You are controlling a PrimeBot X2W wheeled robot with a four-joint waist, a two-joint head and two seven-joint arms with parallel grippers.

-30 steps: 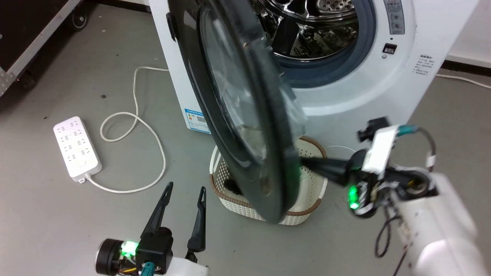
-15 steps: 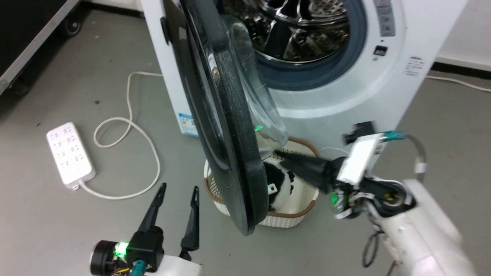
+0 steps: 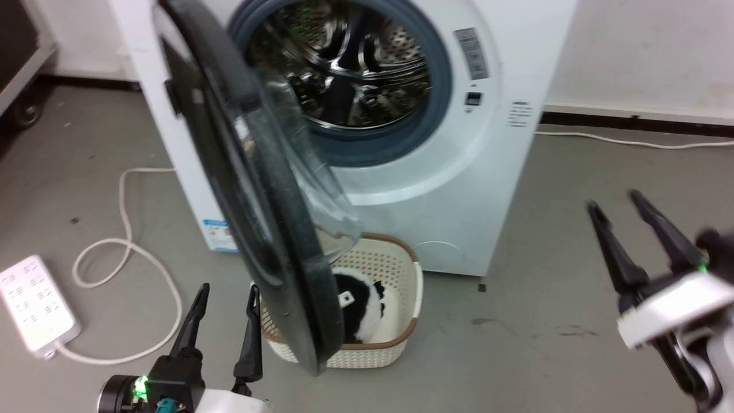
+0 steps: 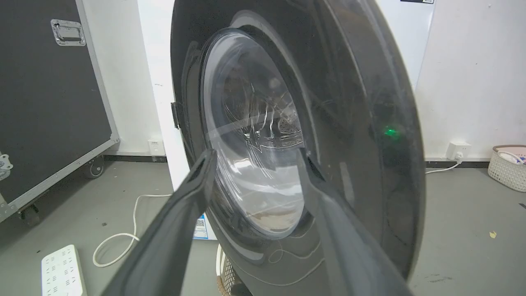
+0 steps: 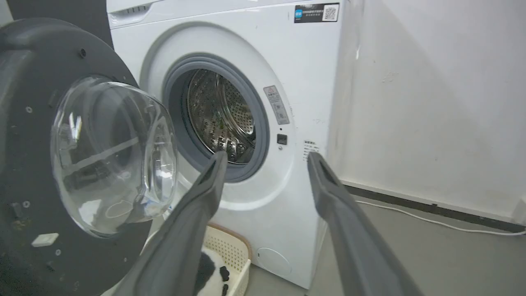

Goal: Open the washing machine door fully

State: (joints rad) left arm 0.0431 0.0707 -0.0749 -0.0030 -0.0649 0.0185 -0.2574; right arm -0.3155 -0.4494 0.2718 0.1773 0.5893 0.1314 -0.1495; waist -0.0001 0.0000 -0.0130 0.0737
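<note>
The right end effector [image 3: 615,202] has come away from the washing machine door [image 3: 298,258]. A second ago, and half a second ago too, its fingers reached across the basket [image 3: 373,355] to the inner side of the door's lower edge. Now it hangs well apart from the door at the right of the head view, fingers pointing up and spread, nothing between them. The head camera has moved as well, so everything sits lower and further left, and more of the washing machine [image 3: 470,189] shows. A second ago the door covered the left part of the drum [image 3: 350,74]; now it covers only the lower left of the drum mouth. The left end effector [image 3: 227,289] keeps its place at the lower left, fingers spread and empty, near the door's outer face. I cannot tell whether it touches.

The door is hinged on the side of the machine that lies left in the head view. It juts out from the front almost edge-on to that camera, its glass bowl [image 3: 321,195] turned toward the drum and its lower rim over the basket's left end.

Counted:
- one washing machine, one door and one drum
- two end effectors, two fingers each
- one basket before the machine, holding one black-and-white thing [image 3: 358,310]
- a second basket [image 4: 507,166] by the wall in the left wrist view
- one power strip [image 3: 34,310], with one looped white cable [image 3: 122,201] by it
- one more cable along the wall [image 3: 631,141]
- one black wheeled case [image 4: 49,102]
</note>
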